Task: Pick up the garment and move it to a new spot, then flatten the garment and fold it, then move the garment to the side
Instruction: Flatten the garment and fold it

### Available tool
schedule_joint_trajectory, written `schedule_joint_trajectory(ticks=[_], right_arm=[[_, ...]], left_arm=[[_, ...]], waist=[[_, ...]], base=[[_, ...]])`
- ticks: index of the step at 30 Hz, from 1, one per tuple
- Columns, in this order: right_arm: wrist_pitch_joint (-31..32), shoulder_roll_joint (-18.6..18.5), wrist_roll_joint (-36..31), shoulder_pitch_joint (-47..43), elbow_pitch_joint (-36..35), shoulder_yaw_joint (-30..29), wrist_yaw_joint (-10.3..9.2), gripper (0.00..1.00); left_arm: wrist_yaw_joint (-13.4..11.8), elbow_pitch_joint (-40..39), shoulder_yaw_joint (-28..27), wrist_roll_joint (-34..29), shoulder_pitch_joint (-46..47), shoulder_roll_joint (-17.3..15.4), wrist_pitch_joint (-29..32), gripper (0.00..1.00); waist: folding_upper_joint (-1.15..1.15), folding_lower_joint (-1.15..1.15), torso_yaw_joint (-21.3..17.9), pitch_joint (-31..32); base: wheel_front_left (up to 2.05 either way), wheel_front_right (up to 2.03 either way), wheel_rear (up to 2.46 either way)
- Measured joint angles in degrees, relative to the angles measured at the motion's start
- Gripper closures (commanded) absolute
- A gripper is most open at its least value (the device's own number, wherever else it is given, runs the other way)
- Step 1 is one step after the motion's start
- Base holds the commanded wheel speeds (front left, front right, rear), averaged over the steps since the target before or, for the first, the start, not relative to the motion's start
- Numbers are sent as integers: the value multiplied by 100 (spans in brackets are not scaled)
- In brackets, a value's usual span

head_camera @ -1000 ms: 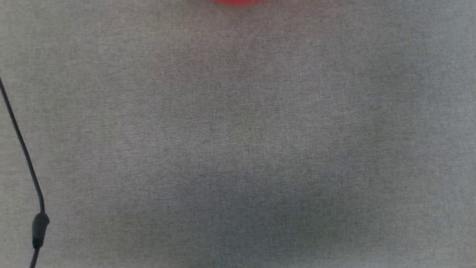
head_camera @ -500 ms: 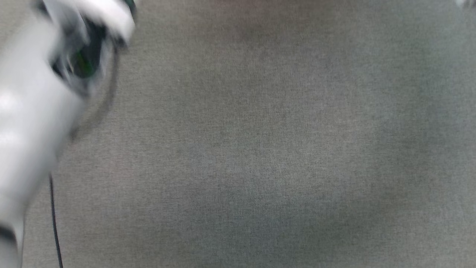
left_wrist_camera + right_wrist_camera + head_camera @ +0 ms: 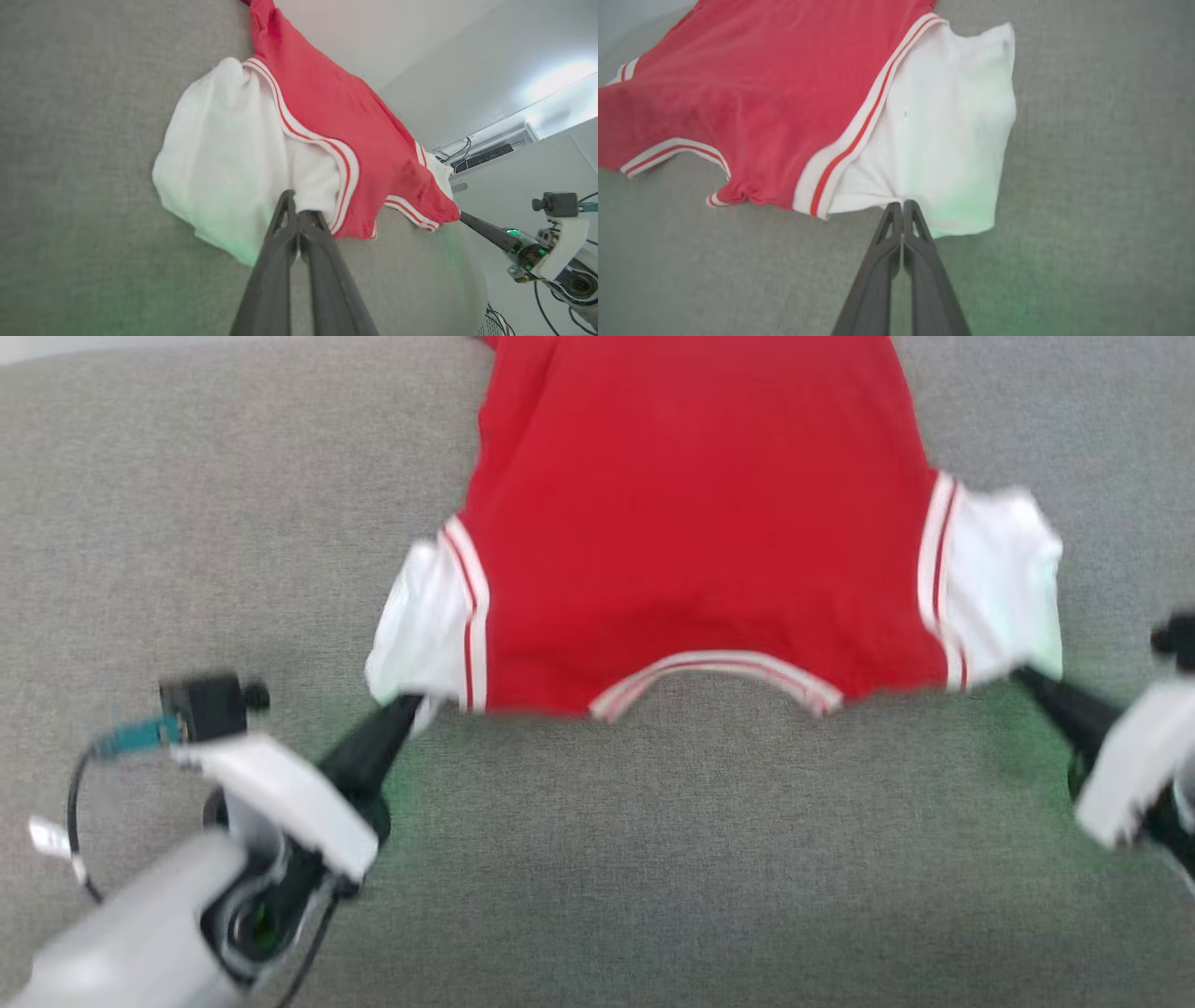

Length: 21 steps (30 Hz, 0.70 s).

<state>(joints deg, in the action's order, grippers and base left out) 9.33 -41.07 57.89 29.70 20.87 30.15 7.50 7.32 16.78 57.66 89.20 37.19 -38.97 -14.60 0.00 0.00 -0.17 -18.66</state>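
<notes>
The garment (image 3: 700, 523) lies spread on the grey fabric surface (image 3: 140, 476), collar nearest; the left hand (image 3: 408, 703) is clamped on the left sleeve (image 3: 420, 616), the right hand (image 3: 1024, 675) on the right sleeve (image 3: 1004, 588), likely to pull the cloth taut and flat.

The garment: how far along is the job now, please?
Looks done so far: the garment is spread out on the grey surface. In hand: left end effector and right end effector each shut on a white sleeve, flattening it. Left: no fold shows; folding and moving aside.
</notes>
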Motion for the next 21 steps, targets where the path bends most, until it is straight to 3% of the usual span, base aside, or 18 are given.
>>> schedule_joint_trajectory(ticks=[5,12,16,21], right_arm=[[369,-379,102,-1162,-881,-497,1,100],[1134,-593,51,-2766,-2026,-1570,1,100],[1540,-454,-20,-3685,-2714,-2404,1,100],[2013,75,-274,-4500,-3484,-3367,1,100]], left_arm=[[0,-400,-220,-252,-775,-143,-33,100],[0,-1055,-659,-855,-1878,-423,-37,100],[-34,-1582,-934,-1080,-2482,-647,-37,100],[-287,-2202,-1299,-1304,-3095,-695,-37,100]], waist=[[0,0,42,35],[0,0,96,7],[0,0,119,-27],[0,0,157,-47]], base=[[0,0,0],[0,0,0],[0,0,0],[0,0,0]])
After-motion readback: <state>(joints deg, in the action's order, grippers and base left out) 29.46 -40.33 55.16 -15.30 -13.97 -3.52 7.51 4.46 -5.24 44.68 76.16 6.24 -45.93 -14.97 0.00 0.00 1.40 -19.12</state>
